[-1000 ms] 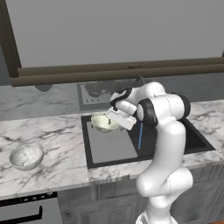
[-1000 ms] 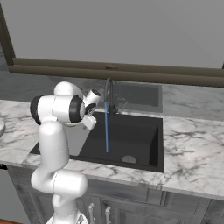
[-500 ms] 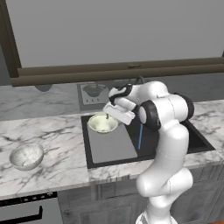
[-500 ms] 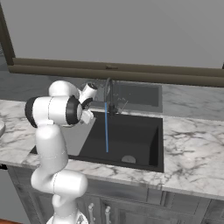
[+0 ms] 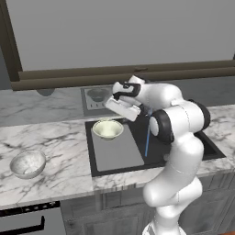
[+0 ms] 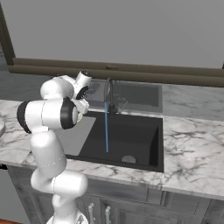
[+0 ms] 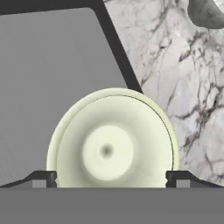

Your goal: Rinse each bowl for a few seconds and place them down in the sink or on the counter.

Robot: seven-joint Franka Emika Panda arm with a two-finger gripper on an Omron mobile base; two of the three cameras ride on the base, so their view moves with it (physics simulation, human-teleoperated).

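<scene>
Left base view: the cream bowl [image 5: 108, 129], pale with a greenish inside, sits upright on the flat grey panel [image 5: 118, 153] at the sink's [image 5: 183, 142] left end, near the panel's back edge. The gripper [image 5: 120, 106] hangs just above and behind it. The speckled bowl [image 5: 28, 164] rests on the counter [image 5: 50, 142], well left of the sink.

Right base view: a thin blue stream [image 6: 106, 127] falls from the tap [image 6: 110, 94] into the sink's black basin.

Hand view: the jaws stand wide apart, their fingertips [image 7: 43, 178] flanking the round cream bowl's rim without pinching it.

The cream bowl [image 5: 108, 129] sits at the sink's [image 5: 183, 151] back-left corner on the grey panel [image 5: 117, 151], whose front stays bare. The dark tap [image 6: 108, 94] and its falling water stream [image 6: 106, 127] block the basin's middle, and the speckled bowl [image 5: 28, 164] occupies the counter [image 5: 59, 147] near its front-left edge.
</scene>
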